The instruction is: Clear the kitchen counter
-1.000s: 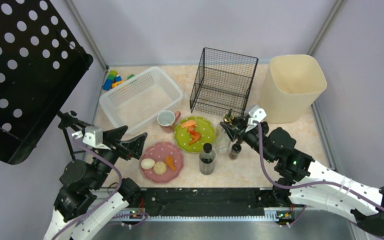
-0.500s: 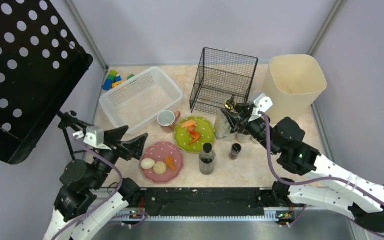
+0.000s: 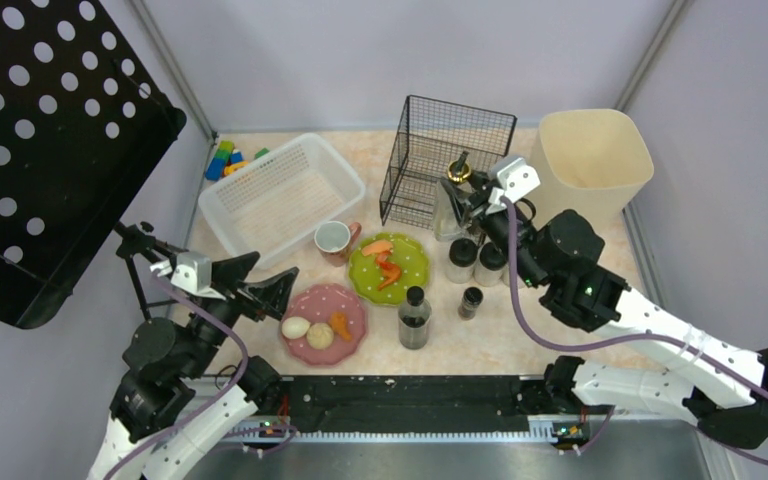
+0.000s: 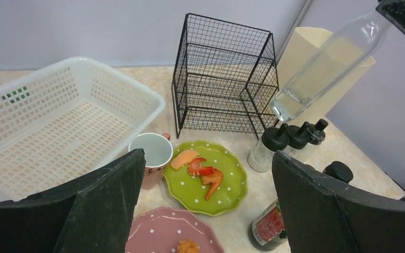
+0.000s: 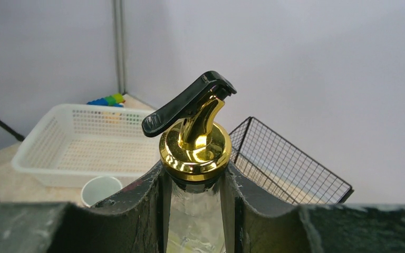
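A clear glass bottle [image 3: 449,205] with a gold pourer top [image 5: 195,150] hangs tilted above the kitchen counter [image 3: 530,335], just in front of the black wire basket [image 3: 448,160]. My right gripper [image 3: 467,203] [image 5: 195,176] is shut on its neck, right under the gold collar. The same bottle [image 4: 327,63] shows in the left wrist view at the upper right. My left gripper [image 3: 260,285] [image 4: 206,158] is open and holds nothing, hovering near the pink plate [image 3: 325,322] at the counter's front left.
On the counter stand a green plate with food [image 3: 390,265], a mug [image 3: 333,240], a dark bottle [image 3: 415,318], three shakers [image 3: 460,260] and a small dark jar [image 3: 471,301]. At the back are a white basket [image 3: 280,195], toy blocks [image 3: 228,158] and a beige bin [image 3: 585,170].
My right gripper has lifted the glass bottle off the counter and carried it back toward the wire basket, uncovering the shakers. The left arm has stayed still.
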{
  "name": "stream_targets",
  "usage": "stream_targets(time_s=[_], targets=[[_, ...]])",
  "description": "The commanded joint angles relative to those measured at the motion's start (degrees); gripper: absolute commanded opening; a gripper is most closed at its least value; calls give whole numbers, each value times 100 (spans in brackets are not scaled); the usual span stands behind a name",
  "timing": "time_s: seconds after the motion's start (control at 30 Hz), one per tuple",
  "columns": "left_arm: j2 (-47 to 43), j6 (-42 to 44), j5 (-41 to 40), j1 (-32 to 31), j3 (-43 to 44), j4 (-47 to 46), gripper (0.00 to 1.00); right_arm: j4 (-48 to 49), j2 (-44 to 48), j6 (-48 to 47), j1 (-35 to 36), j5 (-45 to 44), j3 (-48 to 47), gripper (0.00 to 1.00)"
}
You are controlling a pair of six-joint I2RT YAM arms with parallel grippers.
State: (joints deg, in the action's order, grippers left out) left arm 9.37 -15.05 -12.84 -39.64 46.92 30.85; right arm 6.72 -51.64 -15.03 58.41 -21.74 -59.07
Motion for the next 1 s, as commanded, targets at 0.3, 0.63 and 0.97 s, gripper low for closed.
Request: stream_targets(time_s=[0.3, 0.63, 0.97], targets=[[225, 63, 247, 126, -47, -195, 94, 2370, -1288, -1659, -23, -862, -1442, 0], [269, 72, 317, 160, -77, -219, 94, 2205, -2829, -1223, -1361, -560, -3279, 0], [322, 63, 383, 192, -90, -218, 94, 2878, -4007, -968, -2021, -485, -4123, 0]])
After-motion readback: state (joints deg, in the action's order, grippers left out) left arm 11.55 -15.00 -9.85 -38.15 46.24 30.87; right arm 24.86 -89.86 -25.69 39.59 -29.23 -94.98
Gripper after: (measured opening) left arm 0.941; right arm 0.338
